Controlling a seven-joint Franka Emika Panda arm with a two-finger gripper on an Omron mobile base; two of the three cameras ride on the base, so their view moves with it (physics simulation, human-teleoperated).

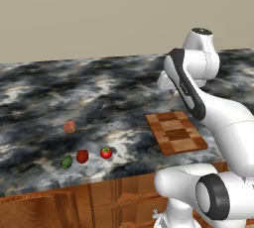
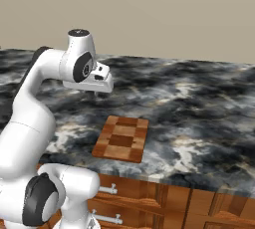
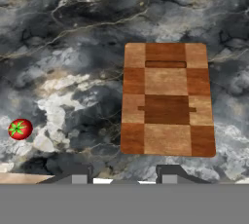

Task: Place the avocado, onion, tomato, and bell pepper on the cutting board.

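The checkered wooden cutting board (image 1: 176,132) lies near the counter's front edge, with nothing on it (image 3: 166,99). Far to its left sit the pinkish onion (image 1: 70,127), the deep-red bell pepper (image 1: 82,156), the bright red tomato (image 1: 106,152) with its green top, and the dark green avocado (image 1: 66,162). The tomato (image 3: 20,129) also appears at the left edge of the hand view. My gripper (image 2: 95,92) hangs above the counter just behind the board (image 2: 121,138), pointing down. Its fingertips (image 3: 80,175) stand apart and open, with nothing between them.
The dark marbled counter (image 1: 114,88) stretches wide behind and around the board. Wooden cabinet drawers (image 2: 149,193) with metal handles run below its front edge. A plain beige wall (image 1: 99,9) closes the back.
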